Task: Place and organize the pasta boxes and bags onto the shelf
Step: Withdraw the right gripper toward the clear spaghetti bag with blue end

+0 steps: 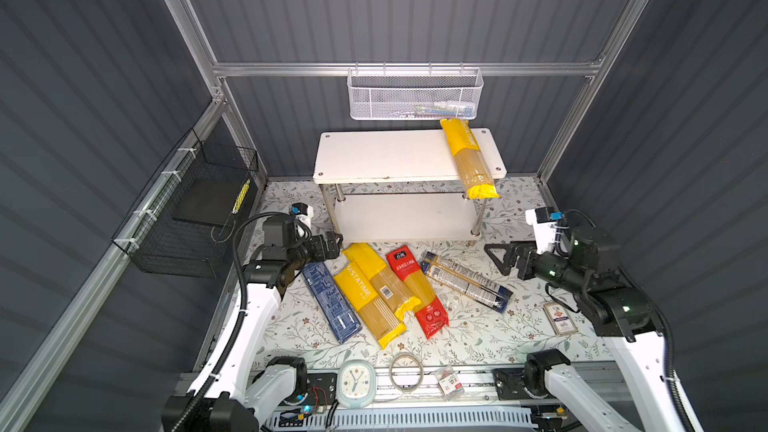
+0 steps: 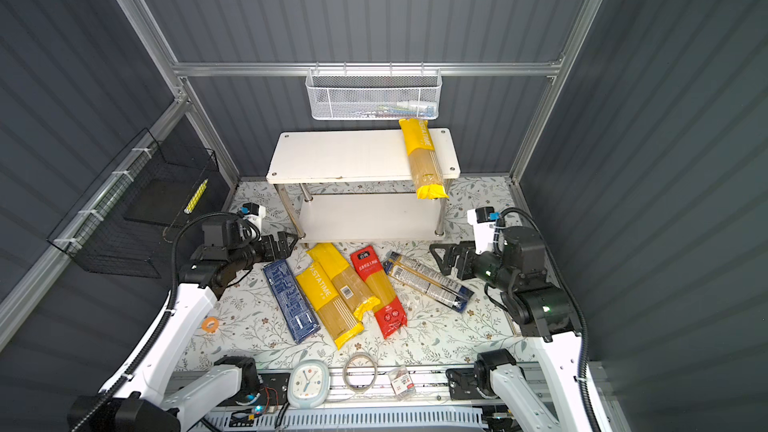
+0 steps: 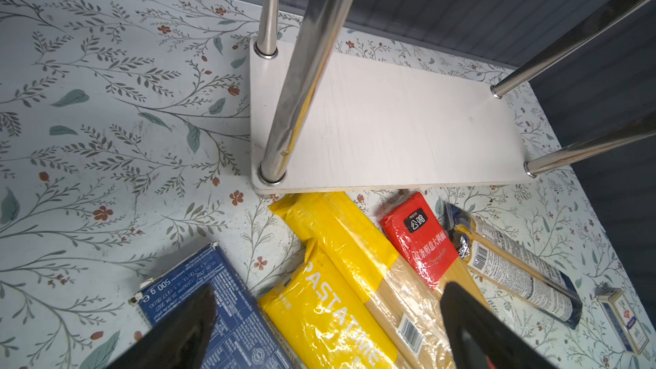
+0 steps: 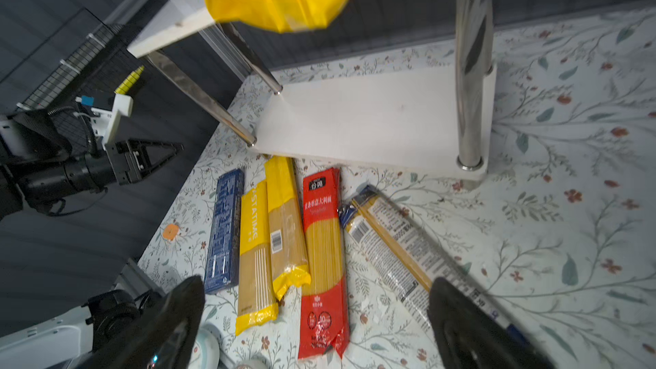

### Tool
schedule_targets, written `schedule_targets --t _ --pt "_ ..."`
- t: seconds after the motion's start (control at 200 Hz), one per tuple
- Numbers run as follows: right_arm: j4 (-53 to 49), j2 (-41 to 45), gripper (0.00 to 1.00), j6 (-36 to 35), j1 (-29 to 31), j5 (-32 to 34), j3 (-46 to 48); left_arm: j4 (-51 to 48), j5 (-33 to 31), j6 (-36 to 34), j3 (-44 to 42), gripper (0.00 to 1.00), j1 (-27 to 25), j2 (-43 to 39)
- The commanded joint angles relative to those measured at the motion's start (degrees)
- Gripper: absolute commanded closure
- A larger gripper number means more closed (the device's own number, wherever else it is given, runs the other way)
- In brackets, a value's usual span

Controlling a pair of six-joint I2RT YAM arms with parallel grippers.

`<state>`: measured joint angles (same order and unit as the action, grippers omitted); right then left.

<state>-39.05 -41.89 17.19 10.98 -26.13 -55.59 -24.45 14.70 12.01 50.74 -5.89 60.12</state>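
left claw (image 1: 334,243) and right claw (image 1: 492,253) both stand spread, empty. one yellow bag (image 1: 468,157) lies across the shelf's (image 1: 374,155) top board, right of centre. five packs (image 1: 417,292) lie on the table (image 1: 478,338), lower centre.

Bright, even light from above; soft shadows. Glare streaks the yellow bag (image 3: 330,317) and chrome leg (image 3: 301,65). Wrist views bend at edges.
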Motion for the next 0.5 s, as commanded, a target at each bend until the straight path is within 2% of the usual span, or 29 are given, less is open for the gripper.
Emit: schedule_targets --t 0.0,0.105,0.25,0.495 --pt "2.19 -0.28 0.01 1.11 2.36 1.48 3.88 -0.60 1.83 -1.41 0.22 0.00 0.18 0.94" --pt "2.49 -3.14 0.01 0.74 4.84 4.70 6.71 -3.94 -1.92 -2.80 2.32 0.00 0.18 2.86" --pt "-0.21 -8.63 0.01 2.20 5.10 10.45 7.85 -4.42 -2.96 -3.25 1.67 0.00 0.18 2.27" --pt "2.61 -14.77 0.01 1.15 5.99 8.73 9.99 -5.13 -4.47 -3.58 1.59 0.00 0.18 2.33"
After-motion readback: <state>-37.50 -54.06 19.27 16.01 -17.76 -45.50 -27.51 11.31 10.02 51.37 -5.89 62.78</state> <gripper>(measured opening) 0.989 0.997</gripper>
